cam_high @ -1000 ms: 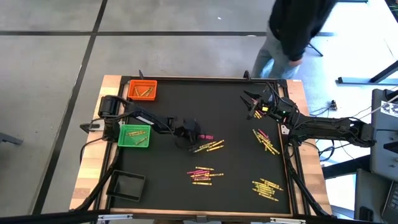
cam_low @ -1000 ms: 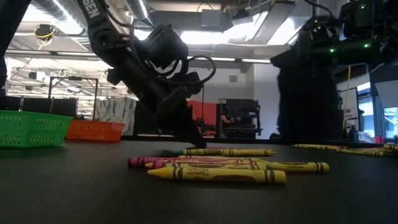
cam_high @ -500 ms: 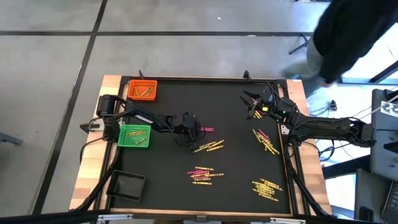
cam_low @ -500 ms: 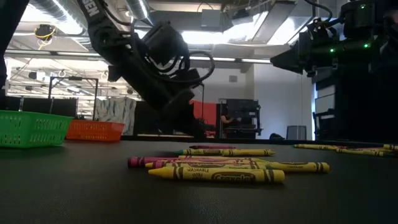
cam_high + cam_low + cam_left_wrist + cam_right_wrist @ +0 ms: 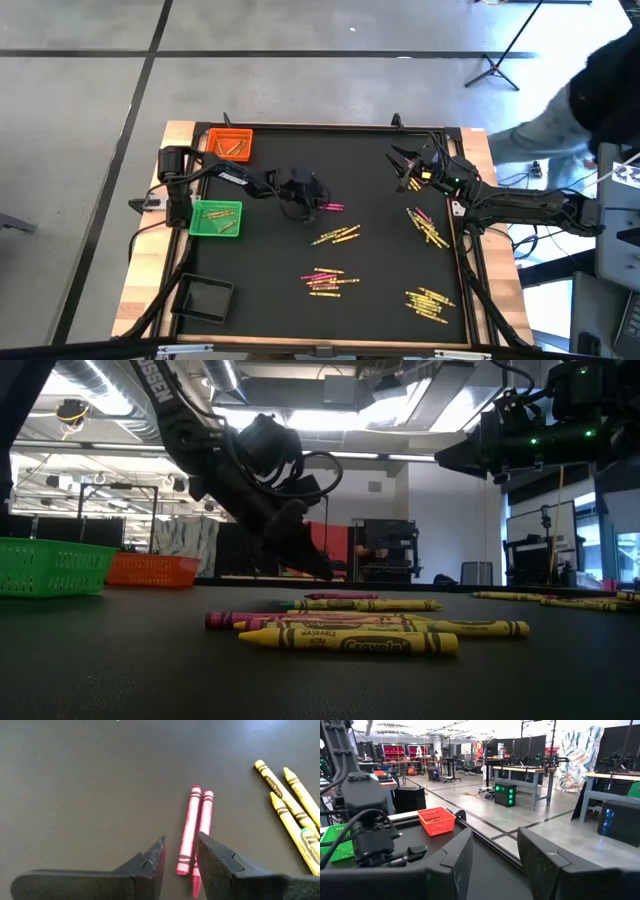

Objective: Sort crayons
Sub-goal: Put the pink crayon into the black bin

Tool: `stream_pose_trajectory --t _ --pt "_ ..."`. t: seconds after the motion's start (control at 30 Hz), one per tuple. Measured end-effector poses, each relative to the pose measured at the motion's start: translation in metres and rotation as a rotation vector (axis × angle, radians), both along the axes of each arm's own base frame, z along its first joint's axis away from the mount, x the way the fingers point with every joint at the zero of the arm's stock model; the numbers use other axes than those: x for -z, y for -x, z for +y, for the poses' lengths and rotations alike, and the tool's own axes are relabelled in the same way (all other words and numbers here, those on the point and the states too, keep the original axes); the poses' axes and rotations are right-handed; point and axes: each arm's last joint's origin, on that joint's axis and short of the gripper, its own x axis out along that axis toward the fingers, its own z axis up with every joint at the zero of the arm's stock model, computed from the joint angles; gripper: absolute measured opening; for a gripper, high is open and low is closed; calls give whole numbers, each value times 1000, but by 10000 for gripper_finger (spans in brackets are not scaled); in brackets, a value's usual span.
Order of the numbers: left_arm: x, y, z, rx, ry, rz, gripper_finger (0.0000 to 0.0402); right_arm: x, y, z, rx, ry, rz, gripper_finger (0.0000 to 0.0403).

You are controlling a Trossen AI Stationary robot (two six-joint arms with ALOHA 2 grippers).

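Two pink crayons at frame centre, just ahead of left end effector, parted, empty.

Both arms are showing dark, near-black jointed links with black cables looping along them. The left arm is carrying white lettering on its upper link. Green indicator lights are glowing on the right arm at upper right.

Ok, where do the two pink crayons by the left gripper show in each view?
High: pink crayons just right of the left gripper.
Low: cannot tell them apart.
Left wrist: centre, ahead of the open fingers.
Right wrist: not in it.
Shared landmark: the left gripper.
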Motion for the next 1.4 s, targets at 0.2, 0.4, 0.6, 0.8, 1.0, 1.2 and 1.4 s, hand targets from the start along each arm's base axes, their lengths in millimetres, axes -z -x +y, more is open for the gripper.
stream_pose_trajectory --t 0.2,0.4,0.6,0.8,1.0,1.2,1.4 --pt "8 0 0 15 8 21 92 0 0 0 0 0 0 154" --pt "22 -2 -2 19 10 53 92 0 0 0 0 0 0 154" --pt "24 -2 -1 17 7 61 92 0 0 0 0 0 0 154" --pt "25 -1 -1 38 -11 68 55 0 0 0 0 0 0 154" --pt "24 -1 -2 52 -24 69 7 0 0 0 0 -1 3 154" --pt "2 -1 -10 40 -67 28 8 2 0 0 -17 -9 22 154" --pt "-36 7 -38 68 -121 5 4 3 -1 2 -83 -5 27 154"
